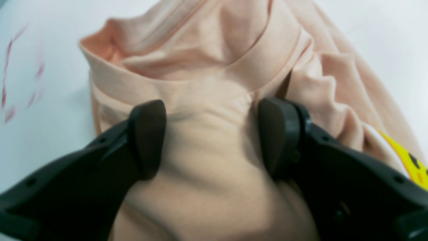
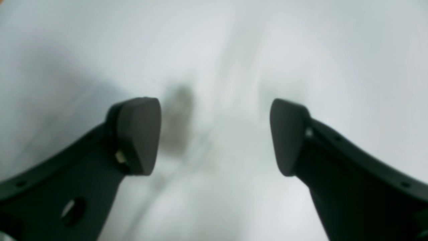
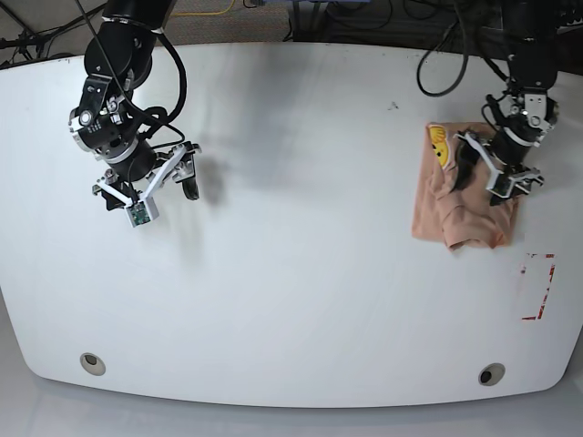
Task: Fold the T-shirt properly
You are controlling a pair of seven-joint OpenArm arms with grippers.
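The peach T-shirt (image 3: 455,214) lies as a small folded bundle on the right side of the white table (image 3: 301,228). In the left wrist view the T-shirt (image 1: 207,60) fills the frame, its ribbed collar uppermost and a yellow smiley print (image 1: 413,165) at the right edge. My left gripper (image 1: 211,113) is open right over the bundle, one black finger on each side of a soft bulge of fabric below the collar. It shows over the shirt's upper right part (image 3: 489,176) in the base view. My right gripper (image 2: 214,127) is open with nothing in it, above bare table far to the left (image 3: 155,191).
Red corner marks (image 3: 539,287) sit on the table just below and right of the shirt, also blurred at the left of the left wrist view (image 1: 10,67). Two round holes (image 3: 91,362) (image 3: 491,374) lie near the front edge. Cables hang behind the far edge.
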